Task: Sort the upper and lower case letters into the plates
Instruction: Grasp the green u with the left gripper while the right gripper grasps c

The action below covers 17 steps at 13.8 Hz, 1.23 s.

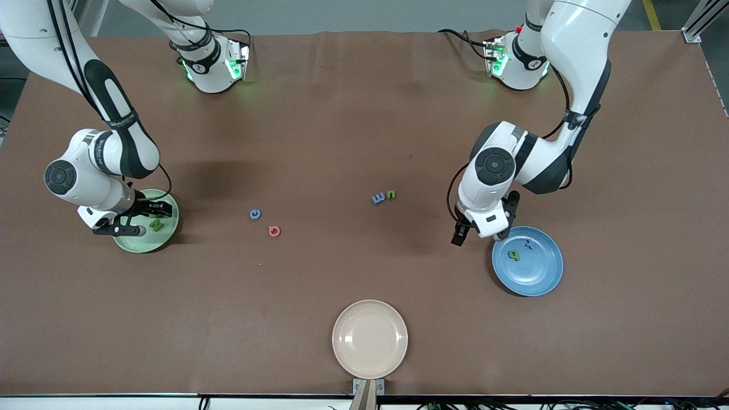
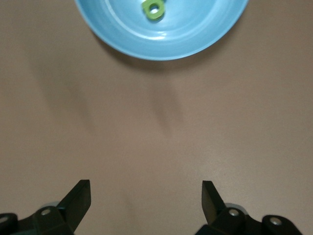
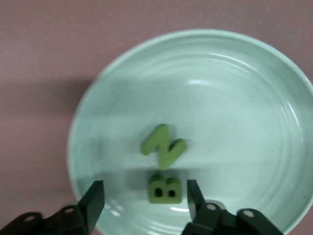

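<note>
The mint green plate (image 1: 165,239) lies at the right arm's end of the table. My right gripper (image 1: 142,221) hangs low over it, open. In the right wrist view a green B (image 3: 165,189) sits between the spread fingers (image 3: 145,188), free of both, next to a green N (image 3: 164,145) on that plate (image 3: 234,98). The blue plate (image 1: 541,276) holds a green letter (image 1: 514,255) and a small blue letter (image 1: 529,245). My left gripper (image 1: 481,230) is open over bare table beside it (image 2: 145,188). The blue plate (image 2: 122,34) and green letter (image 2: 153,9) show in the left wrist view.
Loose letters lie mid-table: a blue one (image 1: 256,214), a red one (image 1: 274,231), another blue one (image 1: 378,199) close beside a small green one (image 1: 391,195). A cream-beige plate (image 1: 370,339) sits near the table edge closest to the front camera.
</note>
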{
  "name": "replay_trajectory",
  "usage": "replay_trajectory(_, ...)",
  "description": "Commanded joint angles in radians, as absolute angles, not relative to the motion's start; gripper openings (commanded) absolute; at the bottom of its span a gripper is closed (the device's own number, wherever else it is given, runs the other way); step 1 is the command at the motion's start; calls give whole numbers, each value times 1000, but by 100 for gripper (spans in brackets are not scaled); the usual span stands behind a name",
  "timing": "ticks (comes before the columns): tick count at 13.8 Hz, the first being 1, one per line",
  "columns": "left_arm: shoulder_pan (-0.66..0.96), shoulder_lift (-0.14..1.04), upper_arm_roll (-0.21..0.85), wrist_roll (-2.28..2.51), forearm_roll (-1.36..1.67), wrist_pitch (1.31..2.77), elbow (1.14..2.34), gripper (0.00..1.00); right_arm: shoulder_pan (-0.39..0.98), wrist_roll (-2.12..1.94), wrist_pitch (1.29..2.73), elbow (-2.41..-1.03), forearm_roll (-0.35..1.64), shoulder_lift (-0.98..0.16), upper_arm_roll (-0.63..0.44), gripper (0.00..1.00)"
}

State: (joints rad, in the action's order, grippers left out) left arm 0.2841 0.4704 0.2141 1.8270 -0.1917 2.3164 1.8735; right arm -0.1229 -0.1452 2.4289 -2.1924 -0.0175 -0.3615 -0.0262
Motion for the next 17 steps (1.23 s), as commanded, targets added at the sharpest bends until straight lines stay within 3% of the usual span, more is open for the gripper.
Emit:
replay_trajectory(1,272,466,261,1925,-195,2309,1887,100,-31,-114,2274,-2174,-23,-252,-25,100)
replay_trajectory(8,356,508,304,2110,-195,2319,1904,100,299,265,2291,-2189,-15,-236,-23,100)
replay_trajectory(12,377,537,311,2248,-196,2330,1925,100,336,311,2435,-2210,-11,-314,-21,100)
replay_trajectory(17,449,554,319,2433,-196,2465,1936,100,379,398,2578,-2218,-9,-408,-21,100)
